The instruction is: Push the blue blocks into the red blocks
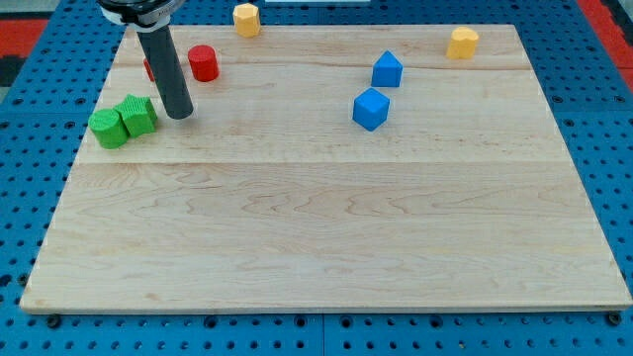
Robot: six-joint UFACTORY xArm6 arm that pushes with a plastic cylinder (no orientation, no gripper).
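green pair (124,121): touching, left edge, off-task
my tip (181,116): just right of greens, below reds; no claw, just a rod
reds (203,62): top left, one half hidden behind rod
blues (371,109): right of centre, well apart from reds, not yet pushed
yellows (245,19): top edge
table (316,237): pale wood, blue pegboard around

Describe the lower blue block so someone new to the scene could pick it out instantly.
Start on the wooden board and go right of centre in its upper half, where two blue blocks sit close together but apart. The lower blue cube is the one nearer the view's bottom and slightly left of the upper blue block.
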